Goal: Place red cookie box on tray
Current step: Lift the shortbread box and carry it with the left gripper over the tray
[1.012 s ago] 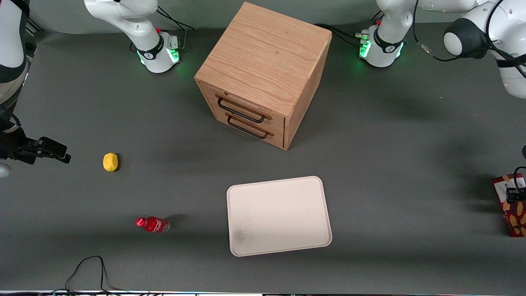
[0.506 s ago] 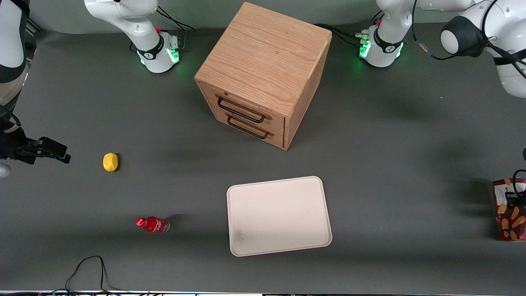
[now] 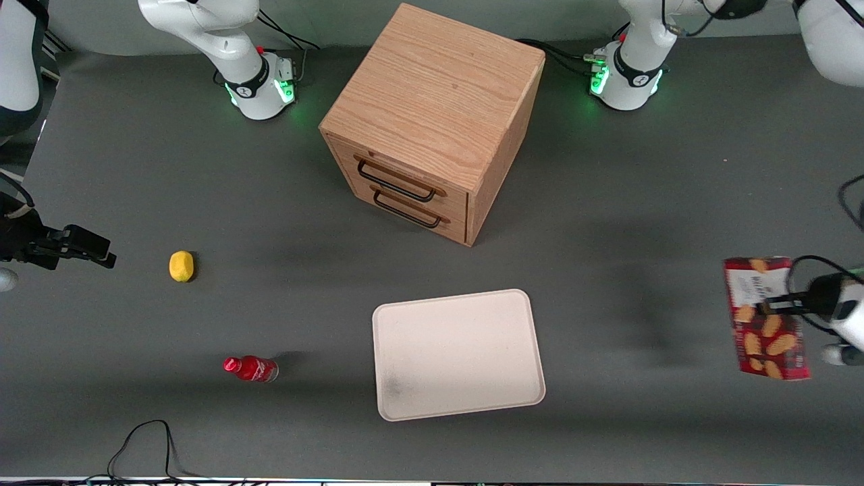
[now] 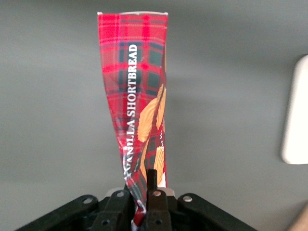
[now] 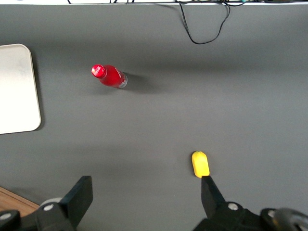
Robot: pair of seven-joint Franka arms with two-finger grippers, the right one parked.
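Observation:
The red cookie box point(image 3: 766, 317) hangs above the table toward the working arm's end, its cookie-printed face turned up to the front camera. My gripper point(image 3: 775, 306) is shut on the box's thin edge, about midway along it. In the left wrist view the red tartan box point(image 4: 137, 96) stretches away from the gripper point(image 4: 143, 185), pinched between the two black fingers. The cream-white tray point(image 3: 457, 354) lies flat on the grey table near the front camera, well apart from the box. A strip of the tray's rim point(image 4: 296, 115) shows in the left wrist view.
A wooden two-drawer cabinet point(image 3: 432, 121) stands farther from the front camera than the tray. A small red bottle point(image 3: 251, 368) and a yellow lemon point(image 3: 181, 265) lie toward the parked arm's end. A black cable point(image 3: 145, 439) loops at the table's front edge.
The box has come up off the table and moved toward the tray, and its face now shows more fully. The working arm swung with it.

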